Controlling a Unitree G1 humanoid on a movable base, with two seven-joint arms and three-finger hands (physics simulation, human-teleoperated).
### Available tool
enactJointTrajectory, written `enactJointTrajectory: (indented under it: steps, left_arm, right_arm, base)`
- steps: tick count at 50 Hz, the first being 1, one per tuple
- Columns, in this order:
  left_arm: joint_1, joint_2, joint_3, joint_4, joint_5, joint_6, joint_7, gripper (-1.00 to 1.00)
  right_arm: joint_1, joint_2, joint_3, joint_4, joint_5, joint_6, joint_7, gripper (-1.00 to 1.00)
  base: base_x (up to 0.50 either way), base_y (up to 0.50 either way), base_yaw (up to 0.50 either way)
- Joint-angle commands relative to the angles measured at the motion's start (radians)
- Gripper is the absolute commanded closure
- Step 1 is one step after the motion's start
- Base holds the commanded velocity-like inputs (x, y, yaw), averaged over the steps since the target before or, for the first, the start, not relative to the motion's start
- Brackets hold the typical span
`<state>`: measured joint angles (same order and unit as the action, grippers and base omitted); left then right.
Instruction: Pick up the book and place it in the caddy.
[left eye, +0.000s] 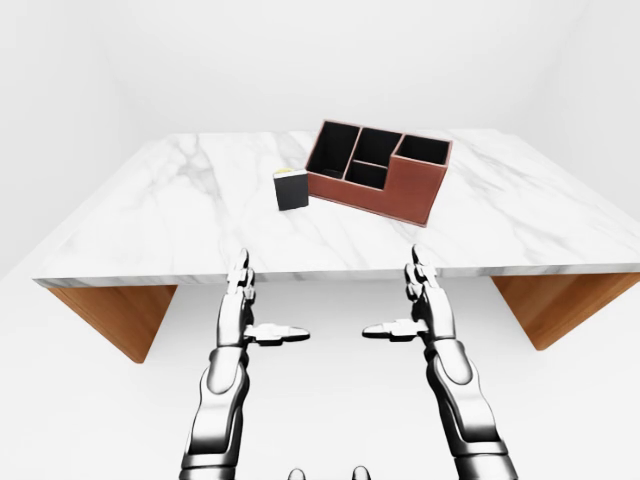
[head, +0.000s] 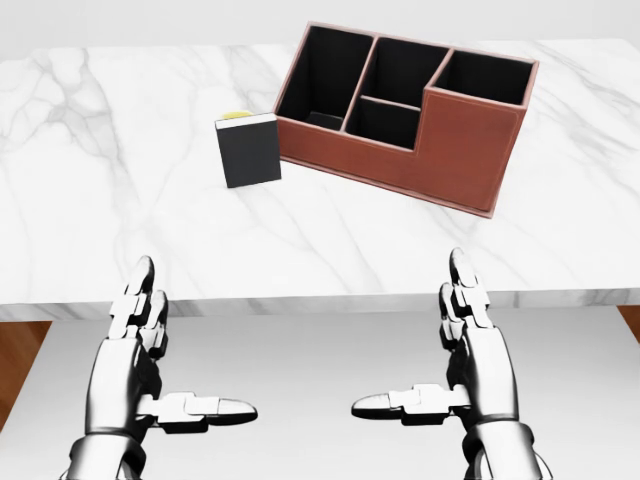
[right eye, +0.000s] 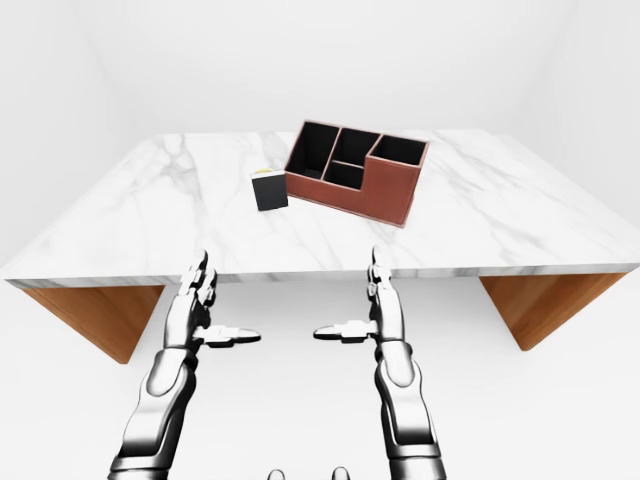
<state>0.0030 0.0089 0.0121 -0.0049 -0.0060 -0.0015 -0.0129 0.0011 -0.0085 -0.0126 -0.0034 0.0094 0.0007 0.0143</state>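
A small black book (head: 248, 150) with a white top edge stands upright on the white marble table (head: 120, 200), just left of the caddy. The caddy (head: 455, 145) is a reddish-brown box with several dark compartments, set at an angle. My left hand (head: 165, 360) and right hand (head: 440, 350) hang below the table's near edge, both open with fingers up and thumbs pointing inward. Neither touches anything. The book is well above and between the hands in the head view.
The marble table top rests on wooden legs (left eye: 110, 315) at left and right (left eye: 560, 300). White floor and walls surround it. Nothing else stands on the table except something yellow behind the book.
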Motion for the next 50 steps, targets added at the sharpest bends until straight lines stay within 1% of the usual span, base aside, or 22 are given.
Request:
enactJointTrajectory:
  steps: [1,2,6,8,10,13,14,17,19,21,23,24,29,31,33,46,47,48,50]
  left_arm:
    - [0.022,0.011,0.018,-0.038,0.007,-0.008,-0.023,-1.00]
    - [0.022,0.011,0.021,-0.038,0.008,-0.010,-0.023,-1.00]
    - [0.031,0.011,0.021,-0.052,0.011,-0.009,-0.026,-1.00]
    - [0.042,0.009,0.017,-0.070,0.017,-0.008,-0.028,-1.00]
    - [0.048,0.007,0.018,-0.087,0.012,0.002,-0.034,-1.00]
    - [0.057,0.006,0.017,-0.107,0.010,0.010,-0.038,-1.00]
    - [0.059,0.006,0.017,-0.111,0.010,0.011,-0.039,-1.00]
    - [0.063,0.006,0.016,-0.117,0.013,0.011,-0.039,-1.00]
    - [0.068,0.005,0.014,-0.124,0.017,0.011,-0.039,-1.00]
    - [0.071,0.005,0.012,-0.130,0.021,0.010,-0.039,-1.00]
    - [0.073,0.005,0.010,-0.137,0.025,0.013,-0.041,-1.00]
    - [0.072,0.006,0.009,-0.139,0.026,0.013,-0.042,-1.00]
    - [0.074,0.006,0.008,-0.137,0.030,0.010,-0.046,-1.00]
    - [0.075,0.005,0.009,-0.138,0.031,0.010,-0.047,-1.00]
    - [0.078,0.005,0.008,-0.144,0.031,0.012,-0.048,-1.00]
    - [0.087,0.005,0.010,-0.144,0.029,0.004,-0.056,-1.00]
    - [0.088,0.005,0.010,-0.144,0.029,0.004,-0.057,-1.00]
    - [0.089,0.005,0.010,-0.144,0.028,0.003,-0.057,-1.00]
    - [0.089,0.005,0.010,-0.141,0.027,0.002,-0.058,-1.00]
  right_arm:
    - [0.006,-0.011,-0.022,-0.010,0.016,-0.002,0.033,-1.00]
    - [0.008,-0.012,-0.023,-0.004,0.014,-0.008,0.035,-1.00]
    - [0.015,-0.011,-0.021,-0.016,0.013,-0.005,0.041,-1.00]
    - [0.016,-0.012,-0.019,-0.007,0.009,-0.014,0.048,-1.00]
    - [0.017,-0.013,-0.020,-0.006,0.003,-0.014,0.050,-1.00]
    - [0.024,-0.014,-0.018,-0.027,-0.002,-0.008,0.057,-1.00]
    - [0.025,-0.014,-0.019,-0.037,-0.003,-0.001,0.058,-1.00]
    - [0.028,-0.019,-0.018,-0.051,-0.018,0.004,0.063,-1.00]
    - [0.029,-0.018,-0.018,-0.049,-0.029,0.000,0.062,-1.00]
    - [0.028,-0.018,-0.020,-0.056,-0.034,0.009,0.062,-1.00]
    - [0.029,-0.019,-0.020,-0.062,-0.040,0.010,0.063,-1.00]
    - [0.033,-0.019,-0.019,-0.078,-0.042,0.018,0.065,-1.00]
    - [0.032,-0.019,-0.021,-0.099,-0.047,0.032,0.071,-1.00]
    - [0.031,-0.019,-0.021,-0.099,-0.050,0.030,0.071,-1.00]
    - [0.032,-0.019,-0.020,-0.107,-0.054,0.035,0.073,-1.00]
    - [0.039,-0.017,-0.008,-0.131,-0.078,0.046,0.078,-1.00]
    - [0.039,-0.017,-0.007,-0.133,-0.080,0.049,0.079,-1.00]
    - [0.040,-0.018,-0.003,-0.138,-0.085,0.062,0.085,-1.00]
    - [0.037,-0.016,-0.004,-0.143,-0.089,0.069,0.080,-1.00]
  base:
    - [0.00,0.00,0.00]
    - [0.00,0.00,0.00]
    - [0.00,0.00,0.00]
    - [0.00,0.00,0.00]
    - [0.00,0.00,0.00]
    - [0.00,0.00,0.00]
    - [0.00,0.00,0.00]
    - [0.00,0.00,0.00]
    - [0.00,0.00,0.00]
    - [0.00,0.00,0.00]
    - [0.10,0.50,0.00]
    - [0.11,0.50,0.00]
    - [0.11,0.50,0.00]
    - [0.11,0.50,0.00]
    - [0.11,0.50,0.00]
    - [0.11,0.50,0.00]
    - [0.11,0.50,0.00]
    - [0.11,0.50,0.00]
    - [0.11,0.50,0.00]
